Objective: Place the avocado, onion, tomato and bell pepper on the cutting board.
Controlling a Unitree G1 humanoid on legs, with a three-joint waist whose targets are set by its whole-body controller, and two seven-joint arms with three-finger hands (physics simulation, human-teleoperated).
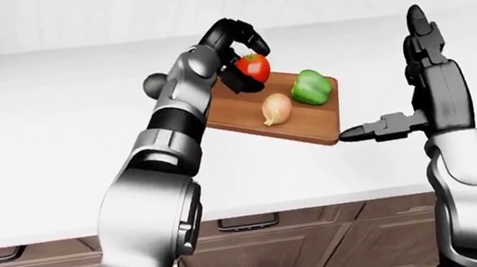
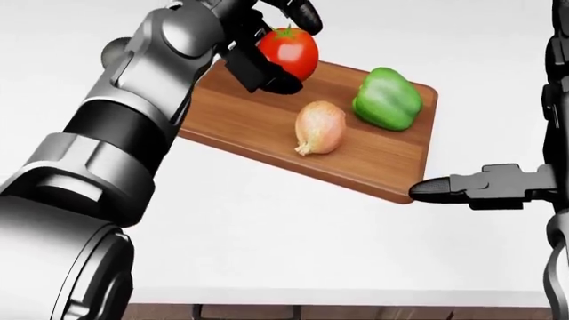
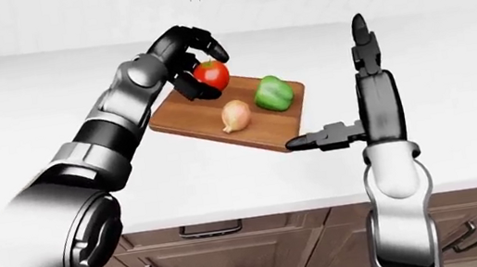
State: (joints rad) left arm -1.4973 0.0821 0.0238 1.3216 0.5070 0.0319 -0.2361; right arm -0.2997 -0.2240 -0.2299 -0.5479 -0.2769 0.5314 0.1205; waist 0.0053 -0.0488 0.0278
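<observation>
L hand (image 2: 271, 50) is curled round the tomato (image 2: 291, 50), fingers (image 2: 298, 10) hooked over its top and a dark digit under its left side; tomato sits at or just above the top-left corner of the cutting board (image 2: 240, 117) in the head view, can't tell if it touches the wood yet; R hand (image 2: 485, 187) is spread, holding nothing, one finger laid flat w/ its tip just beside the board's lower-right corner, the others pointing straight up.

Onion (image 2: 318, 128) lies below and right of the L hand, near the board's middle; bell pepper (image 2: 387, 99) further right, close to the onion but apart from it; avocado can't be made out for sure, though a dark round shape (image 1: 155, 84) shows just behind the L forearm in the left-eye view.

Risks, as I judge them: tomato is round, so if let go above the wood or near the edge it may roll off onto the counter (image 1: 33, 134); pulling the fingers away sideways could drag it; the R fingertip could nudge the board.

Orientation: tomato stands stem-end up, no real long axis; onion's long axis runs roughly top-to-bottom in the head view, pointed tip toward bottom-left; pepper's runs diagonally, upper left to lower right.
</observation>
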